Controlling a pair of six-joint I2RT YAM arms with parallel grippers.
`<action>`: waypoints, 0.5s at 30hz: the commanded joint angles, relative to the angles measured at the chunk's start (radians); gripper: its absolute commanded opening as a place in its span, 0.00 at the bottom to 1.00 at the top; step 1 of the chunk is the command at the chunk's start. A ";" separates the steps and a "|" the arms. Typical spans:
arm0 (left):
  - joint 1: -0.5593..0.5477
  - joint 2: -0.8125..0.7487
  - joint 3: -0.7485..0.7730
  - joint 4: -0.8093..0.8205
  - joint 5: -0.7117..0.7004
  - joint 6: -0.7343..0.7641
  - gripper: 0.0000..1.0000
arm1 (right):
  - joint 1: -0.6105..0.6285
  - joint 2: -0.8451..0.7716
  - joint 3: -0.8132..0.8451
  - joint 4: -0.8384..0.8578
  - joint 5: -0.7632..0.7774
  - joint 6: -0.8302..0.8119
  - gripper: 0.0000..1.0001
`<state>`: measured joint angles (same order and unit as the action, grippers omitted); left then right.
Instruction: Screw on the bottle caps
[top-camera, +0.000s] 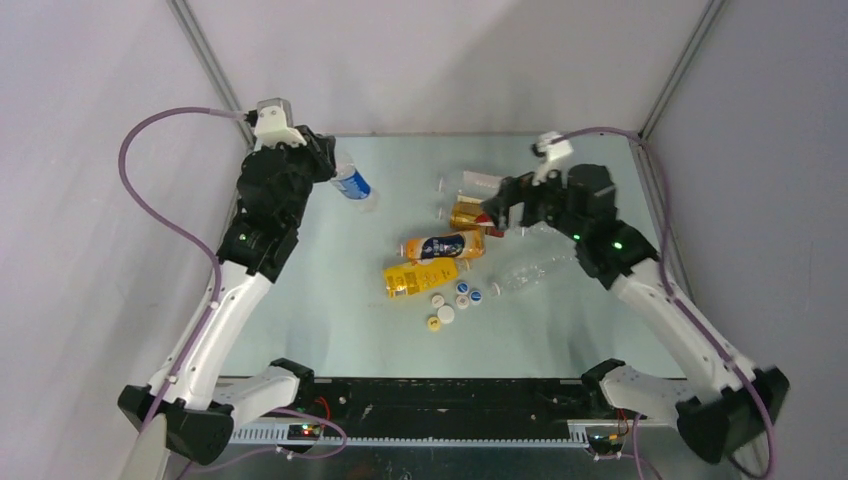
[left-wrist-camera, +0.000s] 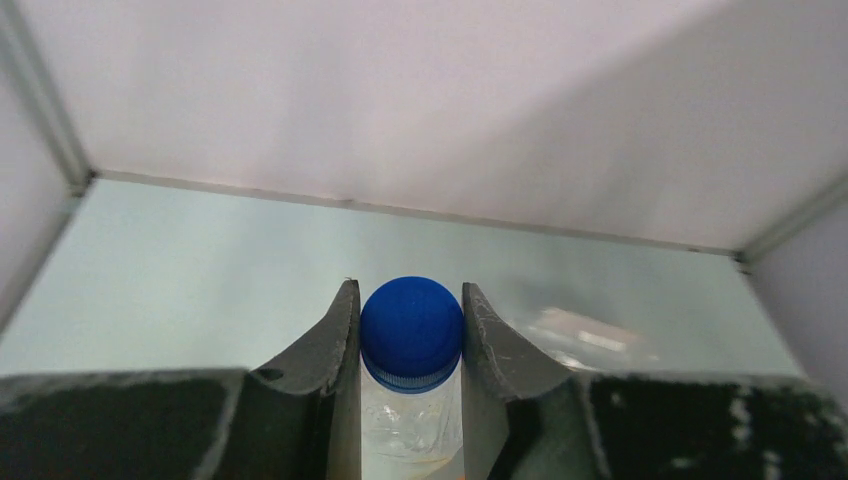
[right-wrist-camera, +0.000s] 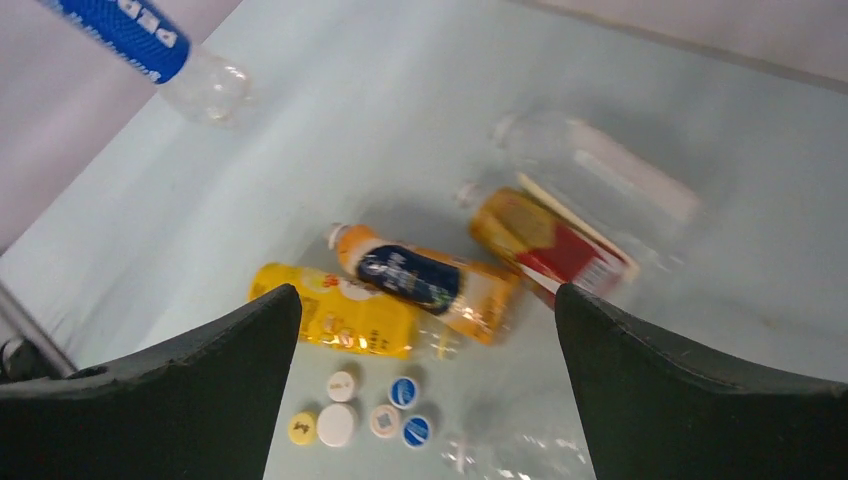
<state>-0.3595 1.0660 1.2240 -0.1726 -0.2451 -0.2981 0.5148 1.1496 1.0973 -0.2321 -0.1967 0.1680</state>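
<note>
Standing behind the 2 arms, I look onto a pale blue-green table (top-camera: 300, 300) boxed in by 3 plain whitish walls (top-camera: 420, 60). Grey metal struts (top-camera: 204, 55) run up the 2 far corners. The tabletop is smooth and matte, with soft shadows pooling under whatever lies on it. A purple cable (top-camera: 135, 150) loops away from the left wrist, and another like it from the right.

The left gripper (left-wrist-camera: 412, 305) reaches to the far left of the table. Its jaws are drawn narrow onto the blue cap (left-wrist-camera: 412, 335), pressing it from both sides. That cap sits on the blue-label bottle (top-camera: 351, 184), which slants away from the fingers over the table. Its base is clear of the surface.

The right gripper (right-wrist-camera: 428, 300) hovers above the far right half of the table, spread wide and holding nothing. Below it several bottles lie on their sides near the middle. The gold-and-red bottle (right-wrist-camera: 545, 245) is second from the back, and the orange bottle (right-wrist-camera: 425, 280) with its dark-blue label lies just beside it. The orange-yellow bottle (right-wrist-camera: 335, 320) lies on the near side of that one. A clear bottle (right-wrist-camera: 600, 165) rests against the far side of the gold-and-red one. A 2nd clear one (top-camera: 535, 270) lies apart on the right, close to the right arm.

The 6 loose caps (right-wrist-camera: 403, 392) sit in a tight cluster on bare table, just nearer than the orange-yellow bottle: 3 white, 2 blue, 1 yellow.
</note>
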 joint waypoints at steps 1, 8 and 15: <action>0.047 0.043 -0.067 0.216 -0.117 0.177 0.00 | -0.125 -0.178 -0.051 -0.131 0.049 0.050 0.99; 0.106 0.152 -0.135 0.351 -0.192 0.263 0.00 | -0.211 -0.380 -0.130 -0.146 0.157 0.032 0.99; 0.183 0.253 -0.218 0.444 -0.175 0.194 0.00 | -0.223 -0.521 -0.236 -0.112 0.265 -0.127 0.99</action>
<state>-0.2062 1.2968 1.0447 0.1219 -0.3859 -0.1005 0.2962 0.6819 0.9138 -0.3660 -0.0345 0.1326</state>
